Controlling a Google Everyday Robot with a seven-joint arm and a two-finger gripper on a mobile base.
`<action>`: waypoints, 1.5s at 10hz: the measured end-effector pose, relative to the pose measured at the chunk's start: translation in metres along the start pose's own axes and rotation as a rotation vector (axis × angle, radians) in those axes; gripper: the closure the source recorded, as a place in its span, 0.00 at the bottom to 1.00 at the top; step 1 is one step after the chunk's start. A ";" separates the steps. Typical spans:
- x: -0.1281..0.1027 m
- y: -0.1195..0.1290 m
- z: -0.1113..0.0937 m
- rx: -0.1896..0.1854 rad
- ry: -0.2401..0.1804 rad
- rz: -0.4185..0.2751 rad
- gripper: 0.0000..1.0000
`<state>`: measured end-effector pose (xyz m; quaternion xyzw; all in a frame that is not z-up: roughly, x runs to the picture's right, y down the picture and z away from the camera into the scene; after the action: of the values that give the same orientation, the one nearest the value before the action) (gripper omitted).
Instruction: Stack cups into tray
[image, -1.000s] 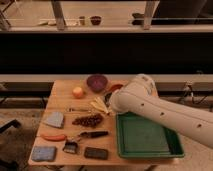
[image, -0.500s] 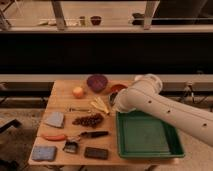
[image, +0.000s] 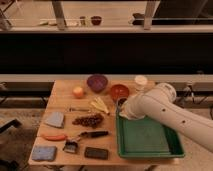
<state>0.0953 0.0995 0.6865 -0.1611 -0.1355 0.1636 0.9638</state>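
Note:
A cream-white cup (image: 141, 82) stands upright at the back of the wooden table, beyond the tray's far edge. The large green tray (image: 150, 139) lies at the table's right front, with nothing visible inside. My white arm (image: 160, 110) reaches in from the right over the tray's far left corner. My gripper (image: 121, 104) is at the arm's end, just in front of the red-orange bowl (image: 119, 91), and mostly hidden behind the wrist. A dark shape shows there; I cannot tell what it is. No light blue cup is in view.
A purple bowl (image: 97, 81) and an orange fruit (image: 78, 92) sit at the back. Yellow pieces (image: 99, 105), a dark cluster (image: 90, 120), a grey cloth (image: 54, 119), a brush (image: 92, 134), a blue sponge (image: 44, 152) and a black block (image: 96, 153) fill the left half.
My arm has shifted to the right, and its end has moved toward the tray's far left corner. The red-orange bowl and the cream-white cup have come into view.

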 end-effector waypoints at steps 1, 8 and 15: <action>0.006 -0.003 0.002 -0.003 -0.001 0.013 1.00; 0.050 0.011 0.008 -0.021 0.001 0.077 1.00; 0.079 0.010 0.013 -0.013 0.003 0.109 0.85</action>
<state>0.1600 0.1405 0.7110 -0.1750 -0.1262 0.2145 0.9526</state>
